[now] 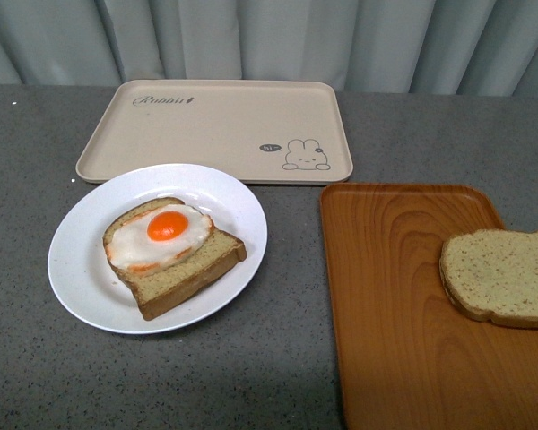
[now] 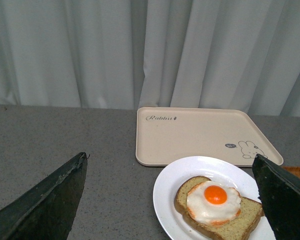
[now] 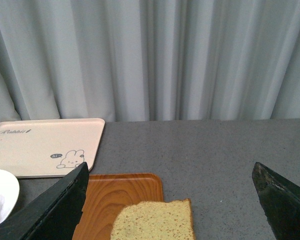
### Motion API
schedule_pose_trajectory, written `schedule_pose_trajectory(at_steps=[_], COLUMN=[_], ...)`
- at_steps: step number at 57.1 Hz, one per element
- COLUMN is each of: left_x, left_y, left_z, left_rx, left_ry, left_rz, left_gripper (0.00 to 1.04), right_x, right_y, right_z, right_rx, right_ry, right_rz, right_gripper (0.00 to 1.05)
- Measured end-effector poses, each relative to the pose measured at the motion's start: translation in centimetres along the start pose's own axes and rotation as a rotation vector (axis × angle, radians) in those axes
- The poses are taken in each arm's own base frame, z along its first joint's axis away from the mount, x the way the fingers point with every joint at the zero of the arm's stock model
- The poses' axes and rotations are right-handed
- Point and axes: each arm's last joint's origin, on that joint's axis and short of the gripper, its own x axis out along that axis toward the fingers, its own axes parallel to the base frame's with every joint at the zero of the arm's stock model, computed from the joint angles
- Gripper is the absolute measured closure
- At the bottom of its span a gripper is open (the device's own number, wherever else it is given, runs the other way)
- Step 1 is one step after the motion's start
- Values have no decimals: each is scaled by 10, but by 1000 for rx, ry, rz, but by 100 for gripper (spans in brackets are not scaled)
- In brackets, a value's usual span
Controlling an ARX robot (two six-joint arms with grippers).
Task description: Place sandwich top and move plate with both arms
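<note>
Ok, left tool [image 2: 170,157]: jaws spread wide, nothing between them. Its two black fingers [image 2: 50,202] show only at the lower corners of the left wrist view. It hangs over the surface [image 1: 278,376] with the plate [image 2: 165,192] just ahead of it and no contact.

Right tool [image 3: 170,165]: same state, wide open and empty. In the right wrist view its fingers flank the near part of the wood-grain tray [image 3: 121,190]. Neither arm shows in the front view.

Sandwich top [image 1: 502,276]: lies flat on the wood-grain tray, toward that tray's right side, partly cut off by the front view's right edge. Speckled crumb face is up, with darker crust along the near edge. In the right wrist view it sits ahead of the right tool, between the lines of the two fingers, with no contact.

Plate: white and round, on the surface left of the wood-grain tray, with a strip of grey surface between them. It carries a thick bread slice [image 1: 193,273] with a fried egg [image 1: 161,235] on top, orange yolk up. The slice sits roughly mid-plate, angled, inside the rim.

Rabbit tray [image 1: 215,125]: beige, behind the plate. The plate's far rim is just beside or slightly over its near edge; cannot tell which. Its near right corner is close to the wood-grain tray's far left corner, and contact cannot be told. Pale curtain [image 1: 269,36] hangs behind the surface.
</note>
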Motion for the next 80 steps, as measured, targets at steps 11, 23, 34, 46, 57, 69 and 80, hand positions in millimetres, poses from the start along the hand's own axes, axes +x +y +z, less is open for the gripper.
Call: schedule_pose_trajectory(at_steps=[11,23,34,46,57,69,80], left_x=[0,0,0,0,0,0,0], left_y=[0,0,0,0,0,0,0], left_z=[0,0,0,0,0,0,0], left_rx=[0,0,0,0,0,0,0], left_ry=[0,0,0,0,0,0,0], left_rz=[0,0,0,0,0,0,0], left_gripper=[6,6,6,6,6,6,6], right_x=[0,0,0,3,38,102,142], right_y=[0,0,0,0,5,-6,-43], right_z=[0,0,0,-2,-12,-25,-43], right_rx=[0,0,0,-4,5,122,236], right_ry=[0,0,0,141,252,382,632], right_rz=[0,0,0,-115,-165,-149,-146], right_gripper=[9,9,9,9,9,9,9])
